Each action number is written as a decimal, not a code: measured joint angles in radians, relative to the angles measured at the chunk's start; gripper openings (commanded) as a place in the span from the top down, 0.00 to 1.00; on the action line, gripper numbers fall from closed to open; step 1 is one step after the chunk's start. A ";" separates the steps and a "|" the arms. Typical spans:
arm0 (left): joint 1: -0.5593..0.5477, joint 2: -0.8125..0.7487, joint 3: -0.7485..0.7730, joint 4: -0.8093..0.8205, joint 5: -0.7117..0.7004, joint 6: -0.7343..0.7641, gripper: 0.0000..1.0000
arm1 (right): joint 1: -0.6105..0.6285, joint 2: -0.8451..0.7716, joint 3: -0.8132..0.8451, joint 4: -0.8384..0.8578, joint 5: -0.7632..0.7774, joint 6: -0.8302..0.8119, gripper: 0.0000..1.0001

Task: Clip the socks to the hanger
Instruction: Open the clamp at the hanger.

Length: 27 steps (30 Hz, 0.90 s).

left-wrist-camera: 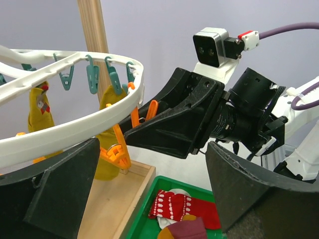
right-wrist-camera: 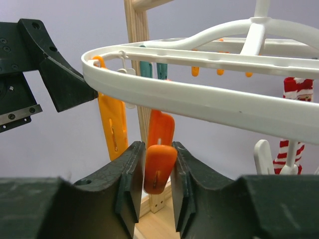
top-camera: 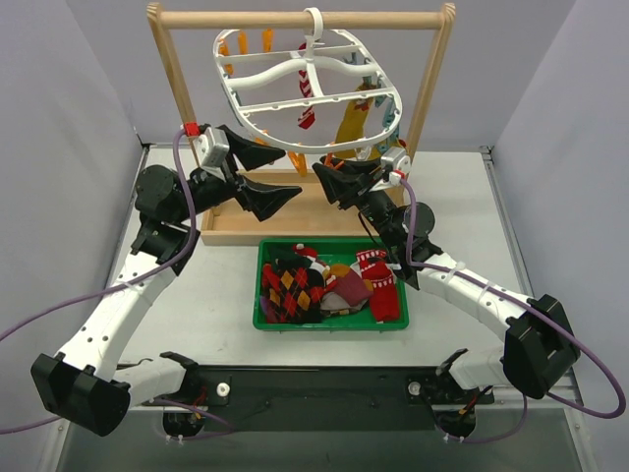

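Partly cropped hanger (right-wrist-camera: 199,99), right pincer (right-wrist-camera: 157,152) gripping clip (right-wrist-camera: 159,172)

hanger (top-camera: 275,103) on rack (top-camera: 295,19), socks (top-camera: 352,126) hung on it, bin (top-camera: 324,325) with more socks (top-camera: 334,285) before rack, clip (right-wrist-camera: 159,167) within right gripper (right-wrist-camera: 156,148)

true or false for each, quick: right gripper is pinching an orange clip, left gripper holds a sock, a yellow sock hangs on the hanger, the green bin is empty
1. The right gripper pinches an orange clip. True.
2. The left gripper holds a sock. False: its jaws are open and empty.
3. A yellow sock hangs from the hanger. True.
4. The green bin is empty. False: several socks lie in it.
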 measured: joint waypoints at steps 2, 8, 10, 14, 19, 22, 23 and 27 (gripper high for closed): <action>0.006 -0.009 -0.011 0.000 -0.002 -0.004 0.03 | 0.000 0.000 0.000 -0.001 0.001 0.003 0.83; 0.031 -0.027 -0.021 0.002 -0.015 -0.014 0.03 | 0.000 0.000 0.000 -0.001 -0.001 0.019 0.90; 0.037 -0.031 -0.021 0.005 -0.018 -0.021 0.03 | 0.000 0.000 0.000 0.000 -0.002 0.023 0.93; 0.050 -0.036 -0.021 0.005 -0.016 -0.032 0.03 | 0.000 0.000 0.000 0.000 -0.001 0.034 0.94; 0.077 -0.050 -0.012 -0.003 0.026 -0.058 0.03 | 0.006 0.000 0.018 -0.009 -0.001 0.039 0.97; 0.056 -0.050 0.032 -0.017 0.068 -0.099 0.03 | 0.015 0.000 0.060 -0.024 -0.001 0.021 0.97; 0.043 -0.050 0.054 -0.023 0.076 -0.114 0.03 | 0.021 0.000 0.076 -0.031 -0.002 0.013 0.97; -0.036 -0.045 0.144 -0.038 0.097 -0.153 0.03 | 0.055 -0.001 0.135 -0.074 0.000 -0.037 0.98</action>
